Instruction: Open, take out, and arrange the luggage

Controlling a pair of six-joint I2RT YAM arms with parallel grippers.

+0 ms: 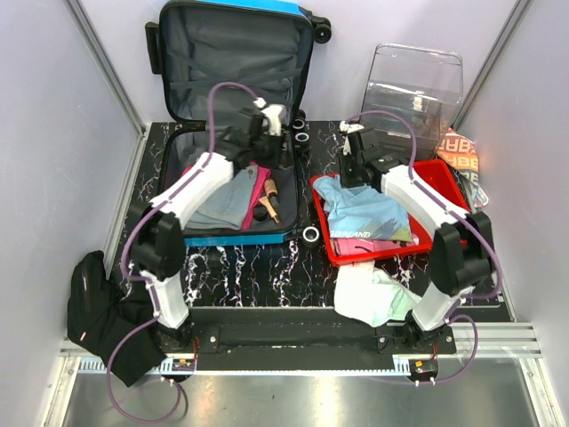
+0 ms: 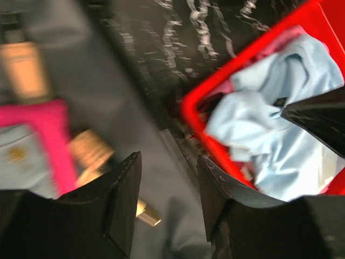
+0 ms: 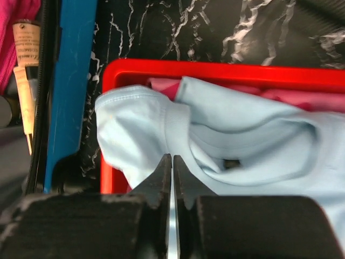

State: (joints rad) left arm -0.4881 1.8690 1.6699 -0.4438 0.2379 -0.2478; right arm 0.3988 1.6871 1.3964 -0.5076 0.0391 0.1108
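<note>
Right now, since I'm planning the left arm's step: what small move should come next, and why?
Probably lower the left gripper, open and empty, onto the pink cloth in the luggage: it is not yet taken out, while the red tray already holds a light blue shirt.

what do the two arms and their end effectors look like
The left arm and right arm have white links, black joints and looping purple cables. The left end effector and right end effector each have two flat black fingers.
</note>
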